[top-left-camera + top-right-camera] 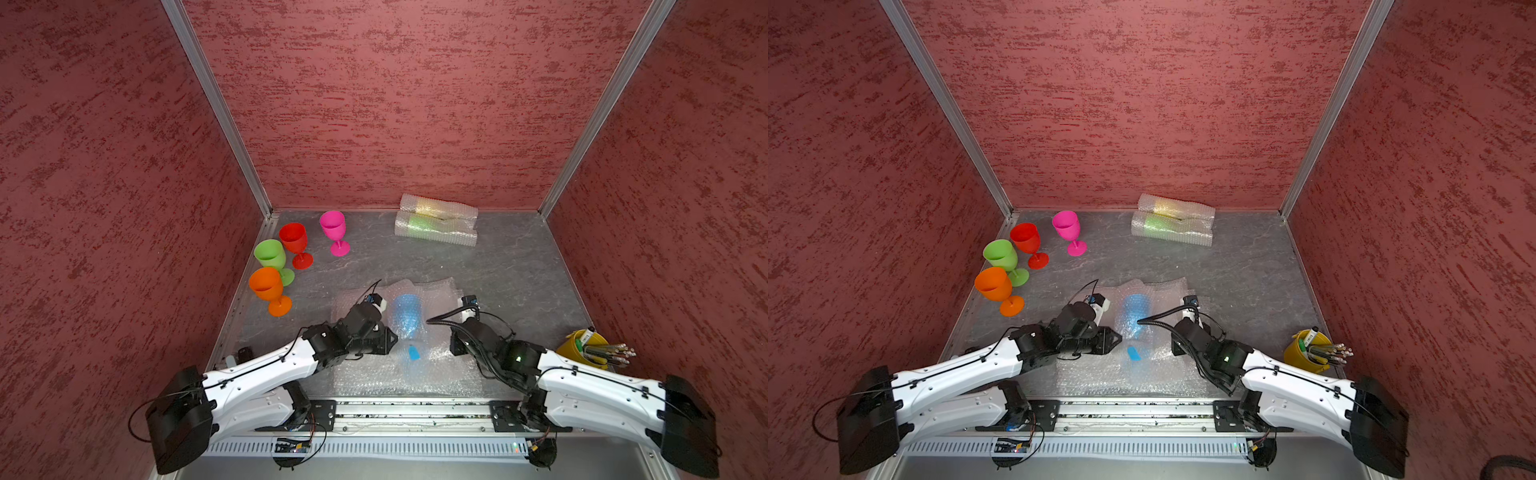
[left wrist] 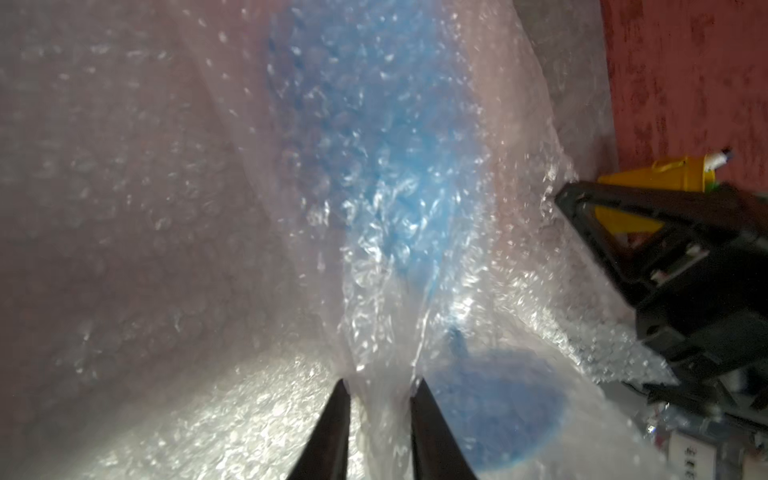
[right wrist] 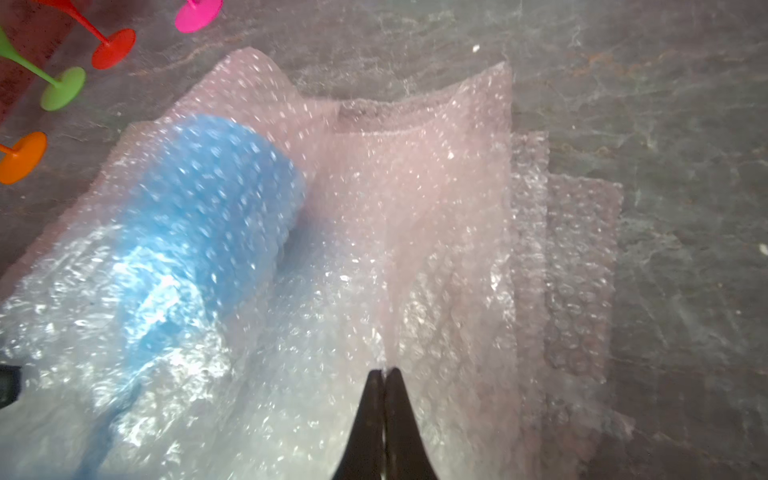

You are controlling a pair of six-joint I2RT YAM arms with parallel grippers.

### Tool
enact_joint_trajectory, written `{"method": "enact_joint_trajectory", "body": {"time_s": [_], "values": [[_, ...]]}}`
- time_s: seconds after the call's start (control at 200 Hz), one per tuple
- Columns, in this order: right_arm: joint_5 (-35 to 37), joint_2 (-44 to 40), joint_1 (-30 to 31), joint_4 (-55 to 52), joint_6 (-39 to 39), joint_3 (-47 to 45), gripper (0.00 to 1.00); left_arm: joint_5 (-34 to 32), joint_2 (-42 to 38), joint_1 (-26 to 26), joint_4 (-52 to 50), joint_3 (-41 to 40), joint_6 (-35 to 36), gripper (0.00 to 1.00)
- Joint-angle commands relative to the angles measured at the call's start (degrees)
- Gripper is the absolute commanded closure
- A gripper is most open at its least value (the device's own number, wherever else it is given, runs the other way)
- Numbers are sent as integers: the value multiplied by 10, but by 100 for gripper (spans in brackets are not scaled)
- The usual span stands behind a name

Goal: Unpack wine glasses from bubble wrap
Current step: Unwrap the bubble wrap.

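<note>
A blue wine glass lies on its side inside clear bubble wrap at the table's front middle, foot toward the front. My left gripper sits at its left, by the stem, jaws apart with a fold of wrap between them. On its right, my right gripper is shut, pinching a ridge of the wrap. Pink, red, green and orange glasses stand bare at the back left. Two wrapped sleeves, yellow and green, lie at the back.
A yellow cup of utensils stands at the right edge beside my right arm. More flat bubble wrap sheets lie under and beyond the blue glass. Red walls close in the back and both sides.
</note>
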Motion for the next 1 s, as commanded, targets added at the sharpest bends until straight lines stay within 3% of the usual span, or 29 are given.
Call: {"method": "enact_joint_trajectory", "body": {"time_s": [0.0, 0.085, 0.205, 0.326, 0.451, 0.561, 0.666, 0.992], "values": [[-7, 12, -4, 37, 40, -17, 78, -16, 18, -1, 1, 3, 0, 52], [-14, 15, -4, 42, 46, -21, 63, -12, 19, 4, -13, 0, -11, 44], [5, 6, -4, 16, 47, -5, 52, -13, -6, 13, -41, -1, -11, 39], [7, -6, -9, 3, 35, 13, 45, -19, -41, 33, -66, 3, -3, 36], [-17, 1, -20, 4, 22, 30, 38, 13, -50, 92, -90, 6, 1, 35], [-21, 1, -20, -16, 14, 63, 40, 45, -64, 141, -108, 6, -5, 35], [-24, -3, -20, -29, 2, 86, 45, 38, -96, 155, -129, 11, -5, 34], [-71, 134, -25, -56, -60, 163, 73, -17, -160, 161, -213, 86, 32, 34]]}}
